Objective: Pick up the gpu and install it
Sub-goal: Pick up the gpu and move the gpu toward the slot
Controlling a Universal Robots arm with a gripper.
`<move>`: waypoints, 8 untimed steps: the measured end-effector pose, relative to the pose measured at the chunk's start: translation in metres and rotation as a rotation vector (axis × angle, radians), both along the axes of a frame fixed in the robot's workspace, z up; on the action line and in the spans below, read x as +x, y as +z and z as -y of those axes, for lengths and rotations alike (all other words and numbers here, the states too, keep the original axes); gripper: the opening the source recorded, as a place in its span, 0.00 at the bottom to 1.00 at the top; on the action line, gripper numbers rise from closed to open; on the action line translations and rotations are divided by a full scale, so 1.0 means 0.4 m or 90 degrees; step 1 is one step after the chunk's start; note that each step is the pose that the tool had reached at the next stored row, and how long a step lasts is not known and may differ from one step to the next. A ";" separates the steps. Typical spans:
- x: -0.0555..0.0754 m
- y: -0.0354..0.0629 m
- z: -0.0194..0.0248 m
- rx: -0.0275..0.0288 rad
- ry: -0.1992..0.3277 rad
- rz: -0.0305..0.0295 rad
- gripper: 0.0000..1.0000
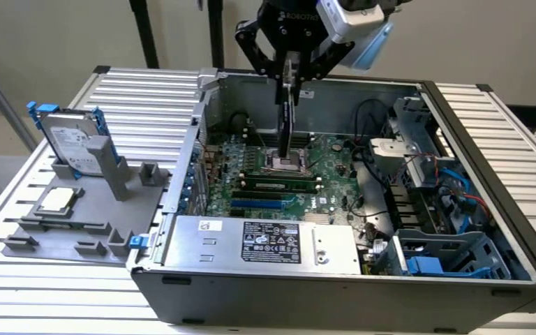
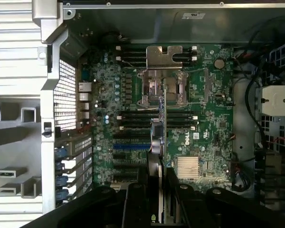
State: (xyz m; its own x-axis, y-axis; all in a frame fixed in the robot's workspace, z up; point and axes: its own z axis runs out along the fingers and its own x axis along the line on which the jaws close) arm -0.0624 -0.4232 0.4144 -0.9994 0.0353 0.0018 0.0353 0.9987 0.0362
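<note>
The gpu shows edge-on to both cameras, so neither flat face can be made out. Its upper end is hidden between the clamping fingers of the pincer, whose body is cut off by the exterior view's edge. The card covers part of the CPU socket. Print on the power supply label is too small to read. The surface runs out of frame on the exterior view's right.
</note>
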 end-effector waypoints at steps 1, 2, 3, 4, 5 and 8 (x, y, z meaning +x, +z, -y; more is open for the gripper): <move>0.008 -0.002 -0.003 -0.0030 0.000 0.0000 0.27; 0.015 -0.004 -0.005 -0.0063 0.000 0.0000 0.27; 0.023 -0.005 -0.006 -0.0097 0.000 0.0000 0.27; 0.031 -0.007 -0.007 -0.0126 0.000 0.0000 0.27; 0.041 -0.009 -0.007 -0.0145 0.000 -0.0002 0.27; 0.060 -0.014 -0.007 -0.0168 0.000 -0.0028 0.27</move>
State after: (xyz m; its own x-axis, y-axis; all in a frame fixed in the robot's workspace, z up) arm -0.0386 -0.4202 0.4089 -0.9994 0.0355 0.0053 0.0355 0.9993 0.0097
